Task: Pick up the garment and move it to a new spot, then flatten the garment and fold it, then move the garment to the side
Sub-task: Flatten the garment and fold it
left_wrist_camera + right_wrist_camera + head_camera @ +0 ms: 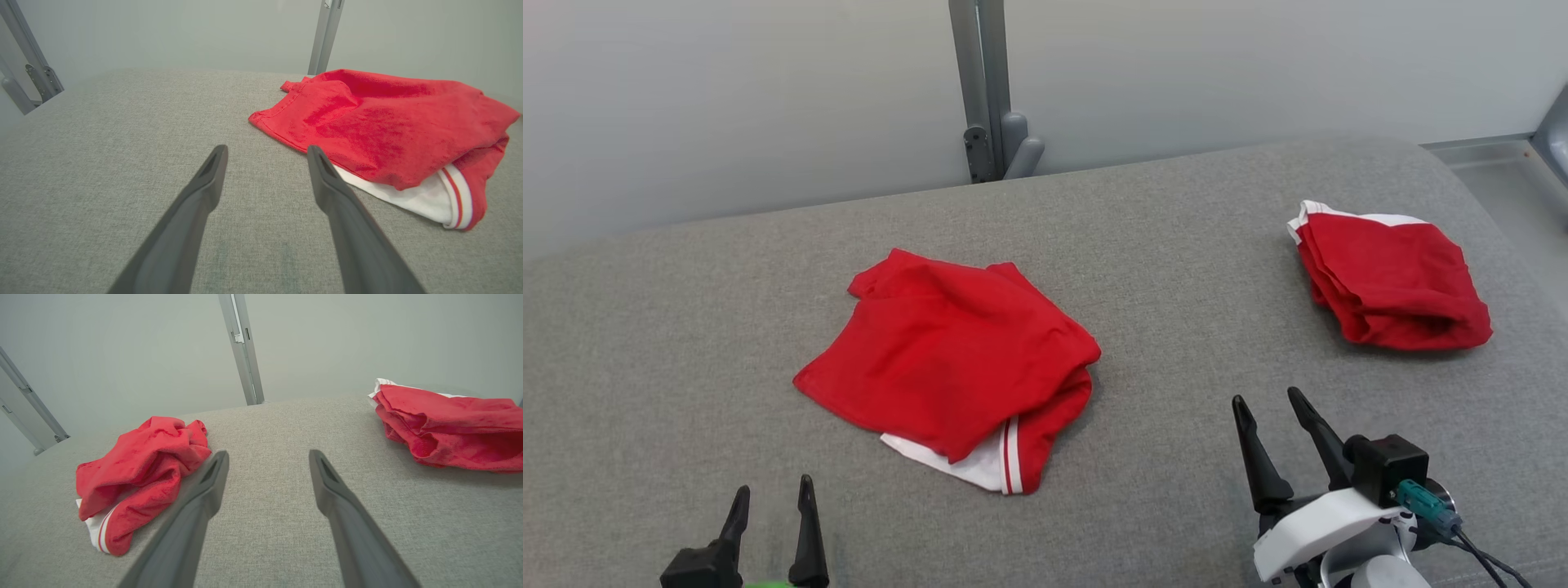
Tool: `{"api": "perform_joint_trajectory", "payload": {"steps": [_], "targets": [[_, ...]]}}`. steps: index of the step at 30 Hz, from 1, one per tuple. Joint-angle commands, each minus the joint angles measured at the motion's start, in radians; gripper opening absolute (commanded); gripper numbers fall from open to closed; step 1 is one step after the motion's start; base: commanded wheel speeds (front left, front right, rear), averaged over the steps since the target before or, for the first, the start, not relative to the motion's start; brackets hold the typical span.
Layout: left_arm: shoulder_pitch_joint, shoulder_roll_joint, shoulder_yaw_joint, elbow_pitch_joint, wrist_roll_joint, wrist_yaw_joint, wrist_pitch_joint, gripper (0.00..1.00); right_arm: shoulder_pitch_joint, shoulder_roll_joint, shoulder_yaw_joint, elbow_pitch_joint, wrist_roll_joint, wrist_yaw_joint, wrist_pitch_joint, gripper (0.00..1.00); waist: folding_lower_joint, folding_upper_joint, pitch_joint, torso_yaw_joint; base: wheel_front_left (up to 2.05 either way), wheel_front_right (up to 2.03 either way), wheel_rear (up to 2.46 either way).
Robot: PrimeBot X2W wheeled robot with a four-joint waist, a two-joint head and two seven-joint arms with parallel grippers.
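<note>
A grey woven tabletop [670, 327] runs back to a pale wall [727, 98], where a grey metal post [982, 82] stands upright behind the far edge. The left tool [774, 486] sits at the near left with its two dark fingers spread and nothing between them, tips over bare cloth; in its wrist view the left tool [266, 149] points just past the near left corner of the garment [384, 130]. The right tool [1267, 397], at the near right, is likewise spread and empty, and its wrist view shows the right tool [268, 453] aimed at bare grey fabric. The garment [947, 359] lies rumpled mid-tabletop between the two tools, red, with a white, red-striped hem showing at its near edge. A second red garment [1388, 278], folded with a white edge, lies well apart at the far right.
</note>
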Motion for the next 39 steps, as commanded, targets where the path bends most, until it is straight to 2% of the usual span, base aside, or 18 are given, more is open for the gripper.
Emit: {"api": "perform_joint_trajectory", "payload": {"steps": [1, 7, 14, 20, 26, 27, 28, 35, 39], "targets": [[-0.030, 0.001, -0.001, 0.000, -0.006, 0.000, 0.000, 1.00, -0.002, -0.002, 0.003, -0.002, -0.003, -0.001, -0.003, 1.00, 0.0000, 0.0086, 0.015, -0.004, 0.00, 0.00, 0.00], [-0.141, 0.001, 0.005, 0.040, -0.012, -0.005, 0.000, 1.00, -0.043, -0.002, 0.008, -0.009, -0.020, -0.001, -0.003, 1.00, 0.0000, 0.0086, 0.112, -0.016, 0.00, 0.00, 0.00], [-0.338, 0.006, 0.054, 0.168, -0.011, -0.018, 0.000, 1.00, -0.109, -0.002, 0.026, -0.026, -0.029, -0.001, -0.003, 1.00, 0.0000, 0.0086, 0.239, -0.040, 0.00, 0.00, 0.00], [-0.466, 0.027, 0.094, 0.354, 0.000, -0.019, 0.000, 1.00, -0.151, -0.002, 0.035, -0.029, -0.031, -0.001, -0.003, 1.00, 0.0000, 0.0086, 0.292, -0.065, 0.00, 0.00, 0.00], [-0.528, 0.033, 0.125, 0.457, -0.005, -0.027, 0.001, 1.00, -0.161, -0.002, 0.029, -0.025, -0.032, -0.001, -0.003, 1.00, 0.0000, 0.0086, 0.322, -0.076, 0.00, 0.00, 0.00], [-0.531, 0.032, 0.126, 0.466, -0.003, -0.030, 0.001, 0.36, -0.160, -0.002, 0.027, -0.027, -0.033, -0.001, -0.003, 1.00, 0.0000, 0.0086, 0.324, -0.076, 0.00, 0.00, 0.00], [-0.535, 0.031, 0.128, 0.469, 0.000, -0.033, 0.001, 0.02, -0.160, -0.002, 0.026, -0.028, -0.034, -0.001, -0.003, 1.00, 0.0000, 0.0086, 0.328, -0.075, 0.00, 0.00, 0.00], [-0.547, 0.024, 0.139, 0.425, 0.013, -0.052, 0.001, 0.00, -0.163, -0.002, 0.018, -0.025, -0.028, -0.001, -0.003, 1.00, 0.0000, 0.0086, 0.327, -0.059, 0.00, 0.00, 0.00], [-0.546, 0.024, 0.195, 0.303, 0.017, -0.047, 0.000, 0.00, -0.163, -0.002, 0.013, -0.021, -0.023, -0.001, -0.003, 1.00, 0.0000, 0.0086, 0.320, -0.037, 0.00, 0.00, 0.00]]}}
